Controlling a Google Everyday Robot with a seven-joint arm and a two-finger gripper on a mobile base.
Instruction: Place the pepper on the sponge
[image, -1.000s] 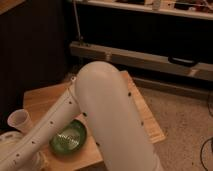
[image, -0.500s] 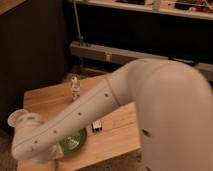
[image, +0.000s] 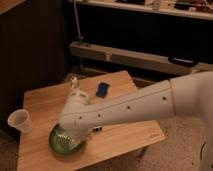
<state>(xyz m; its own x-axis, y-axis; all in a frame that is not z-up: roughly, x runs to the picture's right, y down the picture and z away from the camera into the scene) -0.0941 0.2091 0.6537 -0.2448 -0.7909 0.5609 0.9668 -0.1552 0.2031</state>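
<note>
A small blue sponge (image: 102, 89) lies flat near the far edge of the wooden table (image: 132, 137). My white arm (image: 135, 107) reaches in from the right across the table's middle. Its end bends down toward the front left, where the gripper (image: 75, 84) reaches over the green bowl, well apart from the sponge. I cannot make out the pepper; the arm hides part of the tabletop. A small dark thing (image: 97, 129) peeks out under the arm.
A green bowl (image: 61, 141) sits at the table's front left, partly under the arm. A white paper cup (image: 20, 121) stands at the left edge. Behind the table runs a dark shelf unit with a metal rail (image: 125, 57).
The arm has swung down and to the right, uncovering the back of the table; the blue sponge now shows. The bowl and cup have not moved.
</note>
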